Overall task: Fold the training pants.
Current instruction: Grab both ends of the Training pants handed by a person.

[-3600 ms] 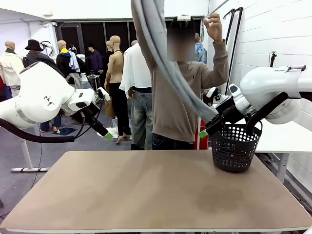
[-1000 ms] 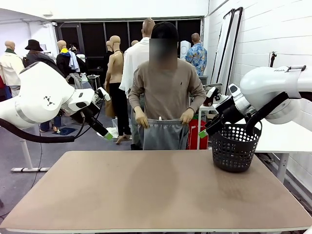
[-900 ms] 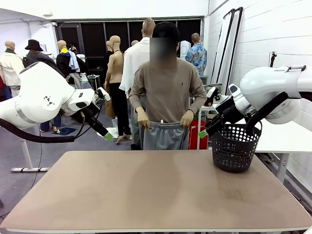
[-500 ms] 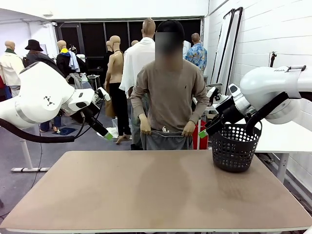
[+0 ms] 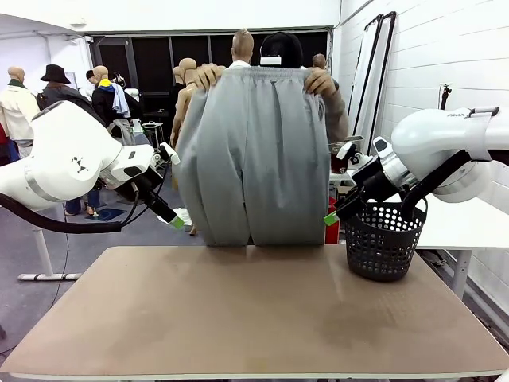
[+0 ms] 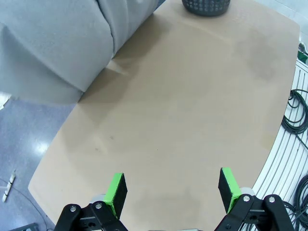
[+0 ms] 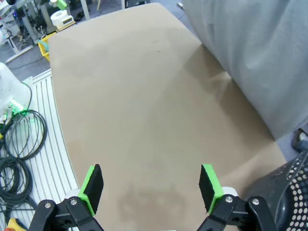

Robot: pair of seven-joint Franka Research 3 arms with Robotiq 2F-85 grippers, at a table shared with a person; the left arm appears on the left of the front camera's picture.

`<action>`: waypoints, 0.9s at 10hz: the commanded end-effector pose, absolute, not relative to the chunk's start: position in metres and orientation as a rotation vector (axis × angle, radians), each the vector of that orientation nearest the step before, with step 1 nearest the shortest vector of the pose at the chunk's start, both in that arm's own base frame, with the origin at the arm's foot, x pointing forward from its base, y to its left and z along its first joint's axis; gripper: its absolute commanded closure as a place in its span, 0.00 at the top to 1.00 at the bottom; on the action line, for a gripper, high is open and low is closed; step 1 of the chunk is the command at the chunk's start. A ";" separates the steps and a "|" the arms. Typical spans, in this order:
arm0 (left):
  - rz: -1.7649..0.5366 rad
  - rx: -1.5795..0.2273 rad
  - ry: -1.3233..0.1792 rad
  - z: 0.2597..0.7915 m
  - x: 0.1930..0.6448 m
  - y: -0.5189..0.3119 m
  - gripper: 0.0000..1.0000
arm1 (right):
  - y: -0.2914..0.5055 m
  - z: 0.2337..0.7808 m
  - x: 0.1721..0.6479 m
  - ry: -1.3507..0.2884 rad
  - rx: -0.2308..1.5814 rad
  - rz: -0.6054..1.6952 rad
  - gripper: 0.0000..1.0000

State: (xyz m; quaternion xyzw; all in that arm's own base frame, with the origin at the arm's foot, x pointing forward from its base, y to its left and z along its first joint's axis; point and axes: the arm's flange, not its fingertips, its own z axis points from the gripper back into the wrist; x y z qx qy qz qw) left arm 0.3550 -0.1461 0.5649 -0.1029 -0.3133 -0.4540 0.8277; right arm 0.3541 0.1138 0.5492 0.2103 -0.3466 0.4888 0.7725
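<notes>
Wrist views: both jaws wide, empty

one pair of training pants (image 5: 254, 151), one basket (image 5: 383, 243), one table (image 5: 254, 318), two tools (left tool (image 6: 172, 179), right tool (image 7: 150, 175)), two hands (image 5: 208, 77) (image 5: 320, 81).

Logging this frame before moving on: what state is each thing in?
training pants: unfolded, held up by the waistband in the person's hands, hanging at the table's far edge
left gripper: open, empty
right gripper: open, empty
basket: upright on the table

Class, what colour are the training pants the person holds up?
Plain light grey, clearest in the front view: training pants.
</notes>
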 end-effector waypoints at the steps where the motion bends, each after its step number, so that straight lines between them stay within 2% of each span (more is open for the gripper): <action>1: -0.981 -0.222 -0.660 0.566 0.355 -0.145 1.00 | 0.114 0.548 0.357 -0.764 0.486 1.073 1.00; 9: -0.981 -0.222 -0.660 0.566 0.355 -0.145 1.00 | 0.114 0.548 0.357 -0.764 0.486 1.073 1.00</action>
